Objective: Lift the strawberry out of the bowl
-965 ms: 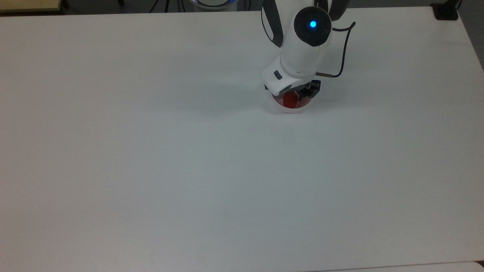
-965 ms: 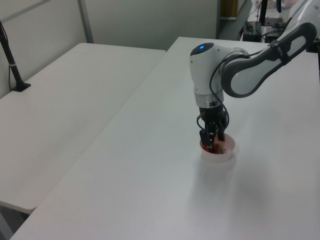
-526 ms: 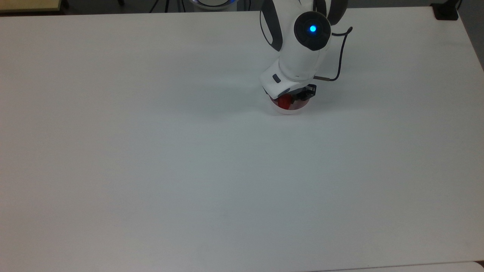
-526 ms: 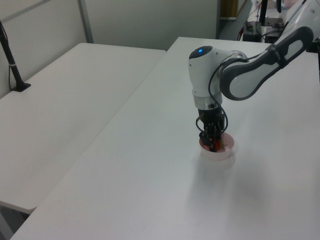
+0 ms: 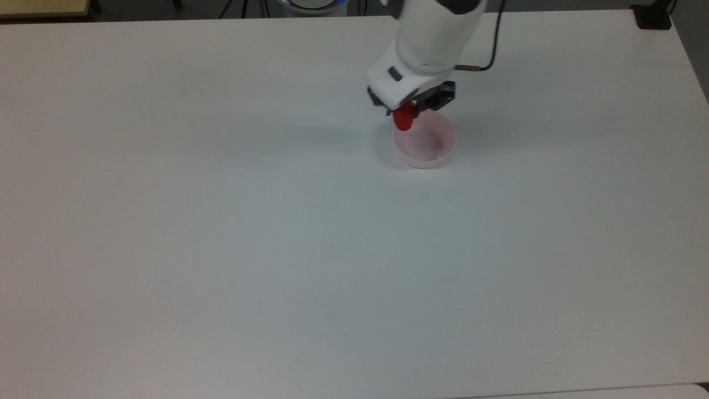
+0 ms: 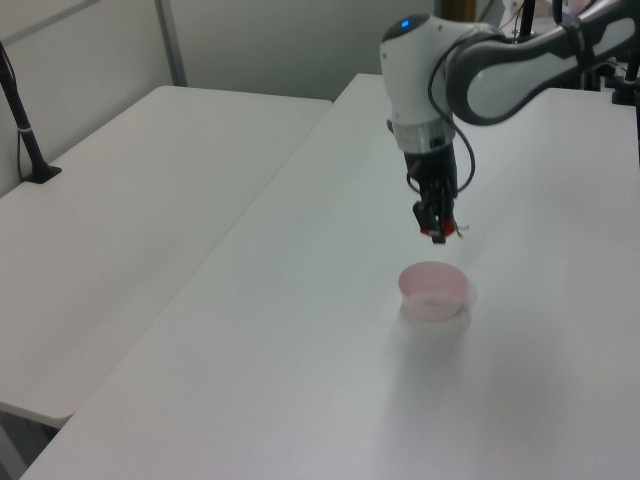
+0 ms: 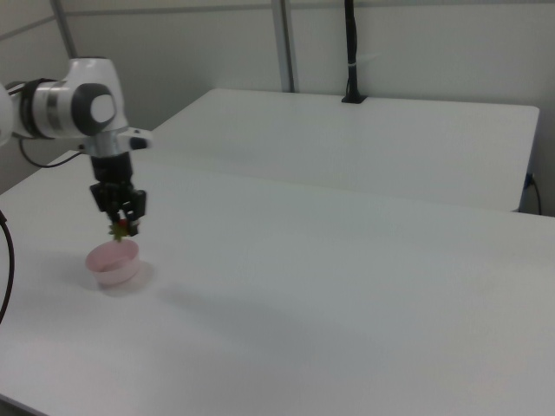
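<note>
Evidently the strawberry [image 5: 404,118] is kept clamped in the closed tool [image 5: 408,113], held above the emptied bowl [image 5: 425,152] in the frame's upper middle so that its rim is cleared.

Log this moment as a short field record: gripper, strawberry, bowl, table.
gripper: raised above the bowl, jaws shut on the strawberry
strawberry: red, held in the air, clear of the bowl
bowl: pale pink, upright on the table, nothing inside
table: white, bears the bowl
task state: strawberry lifted out of the bowl
</note>
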Controlling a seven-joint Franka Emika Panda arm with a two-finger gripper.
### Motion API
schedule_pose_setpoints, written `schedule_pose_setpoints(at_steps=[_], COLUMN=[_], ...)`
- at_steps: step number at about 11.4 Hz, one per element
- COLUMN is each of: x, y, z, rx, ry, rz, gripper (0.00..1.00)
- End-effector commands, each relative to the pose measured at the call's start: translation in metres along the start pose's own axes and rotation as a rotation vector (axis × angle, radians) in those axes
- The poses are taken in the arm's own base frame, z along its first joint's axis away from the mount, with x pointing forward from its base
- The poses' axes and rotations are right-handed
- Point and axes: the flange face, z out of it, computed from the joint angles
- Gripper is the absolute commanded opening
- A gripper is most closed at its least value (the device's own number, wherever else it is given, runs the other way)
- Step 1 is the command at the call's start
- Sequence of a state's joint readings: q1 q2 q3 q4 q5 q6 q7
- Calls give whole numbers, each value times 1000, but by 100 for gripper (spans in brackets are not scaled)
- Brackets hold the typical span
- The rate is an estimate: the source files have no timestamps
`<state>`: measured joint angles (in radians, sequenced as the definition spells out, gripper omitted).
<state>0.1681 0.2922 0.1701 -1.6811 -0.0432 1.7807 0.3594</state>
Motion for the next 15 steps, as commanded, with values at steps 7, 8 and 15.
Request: schedule_pose_setpoints(at_steps=[7,8,15], x=[82,82,38], y=[197,204,213], z=[83,88,-14], rx=[-172,-170,-166], ry=[102,96,128], rz=[-124,-115,-36], gripper=[33,38,100])
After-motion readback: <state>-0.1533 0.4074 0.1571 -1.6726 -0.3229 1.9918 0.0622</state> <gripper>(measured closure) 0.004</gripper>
